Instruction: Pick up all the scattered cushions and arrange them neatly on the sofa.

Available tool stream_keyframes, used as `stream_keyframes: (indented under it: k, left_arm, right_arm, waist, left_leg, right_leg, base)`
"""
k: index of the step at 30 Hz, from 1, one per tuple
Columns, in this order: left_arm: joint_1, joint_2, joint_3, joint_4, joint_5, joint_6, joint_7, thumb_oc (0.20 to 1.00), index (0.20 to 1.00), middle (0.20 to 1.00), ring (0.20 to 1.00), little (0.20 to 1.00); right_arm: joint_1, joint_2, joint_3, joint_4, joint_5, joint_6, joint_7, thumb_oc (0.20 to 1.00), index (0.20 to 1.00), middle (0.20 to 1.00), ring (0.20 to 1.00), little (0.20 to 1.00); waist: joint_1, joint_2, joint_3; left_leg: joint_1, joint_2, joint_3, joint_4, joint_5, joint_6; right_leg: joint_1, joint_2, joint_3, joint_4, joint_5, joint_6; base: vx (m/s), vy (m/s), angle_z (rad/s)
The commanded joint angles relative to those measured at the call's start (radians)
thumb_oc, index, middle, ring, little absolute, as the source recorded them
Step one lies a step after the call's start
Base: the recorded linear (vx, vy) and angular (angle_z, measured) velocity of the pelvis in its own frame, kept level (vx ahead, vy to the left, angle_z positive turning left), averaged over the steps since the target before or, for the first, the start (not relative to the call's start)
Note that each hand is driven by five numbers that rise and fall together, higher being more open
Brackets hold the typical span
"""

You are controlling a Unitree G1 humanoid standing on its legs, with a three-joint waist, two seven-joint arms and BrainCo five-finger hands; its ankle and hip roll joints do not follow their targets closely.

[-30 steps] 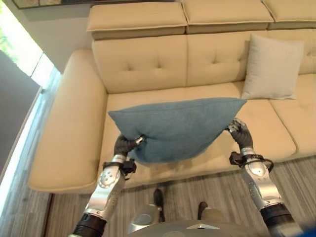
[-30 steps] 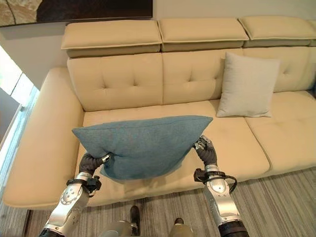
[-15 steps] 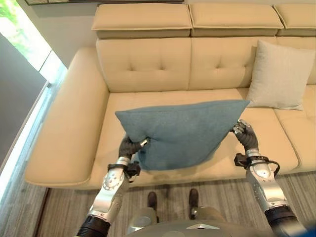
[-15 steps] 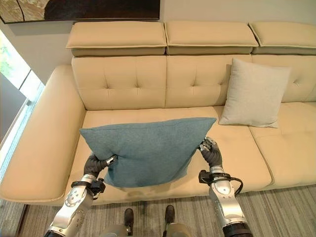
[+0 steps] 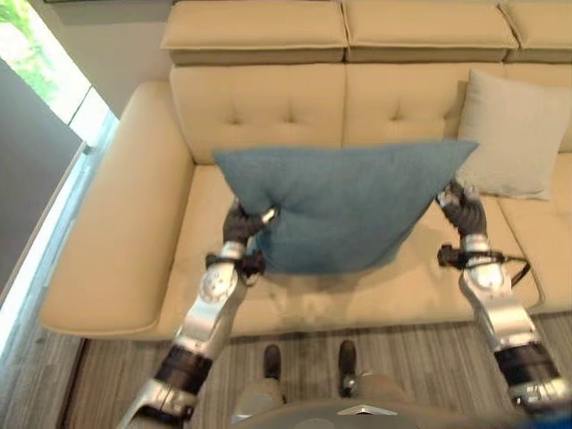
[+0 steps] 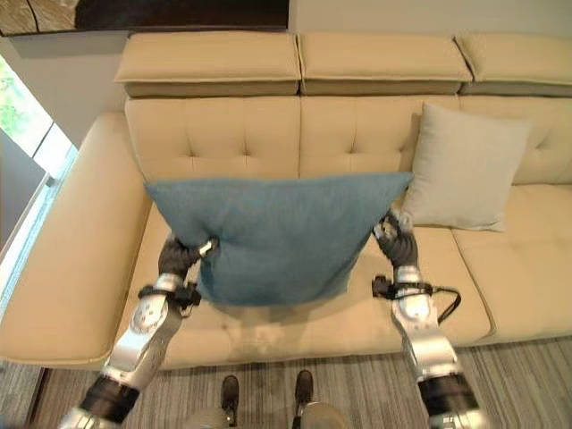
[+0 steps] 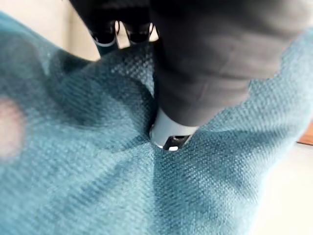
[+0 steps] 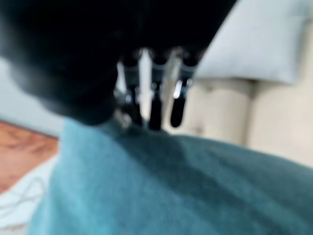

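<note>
left eye view: a blue cushion [image 5: 344, 210] is held up in the air over the seat of the sofa [image 5: 134, 232], in front of the left backrest panels. the left hand [image 5: 241, 225] is curled into the cushion's side edge at 9 o'clock; its wrist view shows the thumb pressed deep into bunched fabric. the right hand [image 5: 462, 207] holds the edge at 3 o'clock, with its fingers [image 8: 155, 105] hooked over the cloth. a light grey cushion [image 5: 514, 134] leans against the backrest at 2 o'clock, just beside the blue one's upper corner.

risks, as judged: both holds are on the side edges only, so the soft filling sags between them; if either pinch slips, the cushion would swing down or drop short onto the seat. its right corner could also nudge the grey cushion and tip it over. uneven release would leave it lying crooked, not standing against the backrest.

markings: no brand, label or writing can be read on either cushion or on the sofa.
</note>
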Motion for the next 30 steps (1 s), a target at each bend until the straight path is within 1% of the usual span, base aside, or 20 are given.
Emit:
stream_keyframes:
  k: [1,3,6,7,10,12,14,15,18,22,25,30]
  left_arm:
    - [-0.245,-0.013,-0.057,0.011,0.041,-0.142,0.022,0.200,0.200,0.200,0.200,0.200]
    - [-0.344,0.008,-0.069,0.054,0.049,-0.152,0.059,0.200,0.200,0.200,0.200,0.200]
    - [-0.475,0.035,-0.082,0.125,0.049,-0.166,0.098,0.200,0.200,0.200,0.200,0.200]
    - [-0.527,0.038,-0.094,0.158,0.041,-0.173,0.117,0.200,0.200,0.200,0.200,0.200]
    - [-0.636,0.059,-0.118,0.223,0.042,-0.182,0.134,0.200,0.200,0.200,0.200,0.200]
    - [-0.689,0.068,-0.130,0.253,0.041,-0.187,0.138,0.200,0.200,0.200,0.200,0.200]
    - [-0.723,0.074,-0.139,0.279,0.035,-0.191,0.140,0.200,0.200,0.200,0.200,0.200]
    - [-0.754,0.077,-0.150,0.299,0.027,-0.190,0.139,0.200,0.200,0.200,0.200,0.200]
    - [-0.799,0.082,-0.161,0.341,0.012,-0.188,0.143,0.200,0.200,0.200,0.200,0.200]
    - [-0.903,0.112,-0.189,0.443,-0.001,-0.176,0.148,0.200,0.200,0.200,0.200,0.200]
    - [-0.954,0.130,-0.205,0.485,-0.008,-0.173,0.148,0.200,0.200,0.200,0.200,0.200]
    - [-0.918,0.124,-0.192,0.460,-0.016,-0.168,0.141,0.200,0.200,0.200,0.200,0.200]
  right_arm:
    - [-0.198,-0.021,0.046,-0.028,-0.032,-0.095,-0.040,0.200,0.200,0.200,0.200,0.200]
    - [-0.305,-0.050,0.072,0.012,-0.031,-0.092,-0.070,0.200,0.200,0.200,0.200,0.200]
    - [-0.436,-0.086,0.097,0.071,-0.026,-0.087,-0.103,0.200,0.200,0.200,0.200,0.200]
    - [-0.471,-0.099,0.097,0.088,-0.024,-0.087,-0.123,0.200,0.200,0.200,0.200,0.200]
    - [-0.563,-0.136,0.113,0.147,-0.014,-0.083,-0.150,0.200,0.200,0.200,0.200,0.200]
    - [-0.616,-0.159,0.127,0.185,-0.006,-0.080,-0.159,0.200,0.200,0.200,0.200,0.200]
    - [-0.665,-0.168,0.151,0.221,0.003,-0.077,-0.164,0.200,0.200,0.200,0.200,0.200]
    - [-0.705,-0.172,0.174,0.244,0.011,-0.074,-0.166,0.200,0.200,0.200,0.200,0.200]
    - [-0.753,-0.169,0.202,0.281,0.025,-0.074,-0.167,0.200,0.200,0.200,0.200,0.200]
    - [-0.849,-0.160,0.244,0.355,0.058,-0.075,-0.174,0.200,0.200,0.200,0.200,0.200]
    - [-0.905,-0.165,0.276,0.395,0.072,-0.074,-0.173,0.200,0.200,0.200,0.200,0.200]
    - [-0.888,-0.180,0.279,0.381,0.081,-0.066,-0.167,0.200,0.200,0.200,0.200,0.200]
  waist:
    - [-0.009,-0.043,-0.006]
    - [-0.012,-0.035,0.015]
    - [-0.014,-0.022,0.027]
    - [-0.018,-0.018,0.039]
    - [-0.033,-0.005,0.042]
    - [-0.042,0.008,0.049]
    - [-0.043,0.013,0.057]
    - [-0.042,0.015,0.065]
    - [-0.043,0.017,0.079]
    - [-0.046,0.018,0.097]
    - [-0.050,0.022,0.105]
    - [-0.056,0.026,0.113]
  left_leg:
    - [0.027,0.021,0.031,0.103,-0.186,-0.044]
    - [-0.022,0.017,0.030,0.117,-0.181,-0.044]
    - [-0.076,0.011,0.033,0.117,-0.167,-0.043]
    - [-0.107,0.011,0.039,0.121,-0.153,-0.047]
    - [-0.162,0.016,0.074,0.109,-0.123,-0.054]
    - [-0.173,0.031,0.109,0.099,-0.112,-0.059]
    - [-0.180,0.041,0.127,0.100,-0.104,-0.063]
    - [-0.181,0.049,0.135,0.105,-0.100,-0.065]
    - [-0.188,0.054,0.141,0.113,-0.102,-0.069]
    - [-0.223,0.060,0.148,0.137,-0.098,-0.078]
    - [-0.246,0.061,0.147,0.147,-0.091,-0.082]
    - [-0.245,0.066,0.155,0.153,-0.090,-0.085]
  right_leg:
    - [-0.018,-0.044,0.015,0.052,-0.130,0.050]
    - [-0.068,-0.048,0.023,0.068,-0.123,0.051]
    - [-0.133,-0.052,0.032,0.089,-0.116,0.051]
    - [-0.159,-0.059,0.032,0.099,-0.114,0.051]
    - [-0.225,-0.075,0.023,0.120,-0.114,0.050]
    - [-0.252,-0.084,0.006,0.138,-0.122,0.053]
    - [-0.270,-0.087,-0.002,0.159,-0.127,0.049]
    - [-0.276,-0.083,-0.002,0.177,-0.140,0.046]
    - [-0.290,-0.082,-0.001,0.196,-0.149,0.044]
    - [-0.321,-0.082,0.001,0.209,-0.145,0.048]
    - [-0.343,-0.080,-0.002,0.213,-0.142,0.048]
    - [-0.346,-0.075,0.000,0.226,-0.155,0.037]
  base:
    - [-0.07,0.005,-0.02]
    - [-0.09,0.021,-0.03]
    - [-0.07,0.024,-0.04]
    - [-0.08,0.007,-0.05]
    - [-0.06,0.015,0.12]
    - [-0.01,-0.006,0.03]
    - [-0.02,-0.058,0.25]
    - [0.00,-0.070,0.20]
    - [-0.01,-0.062,0.00]
    - [-0.02,-0.046,0.01]
    - [-0.02,-0.033,-0.01]
    - [0.00,-0.027,0.00]
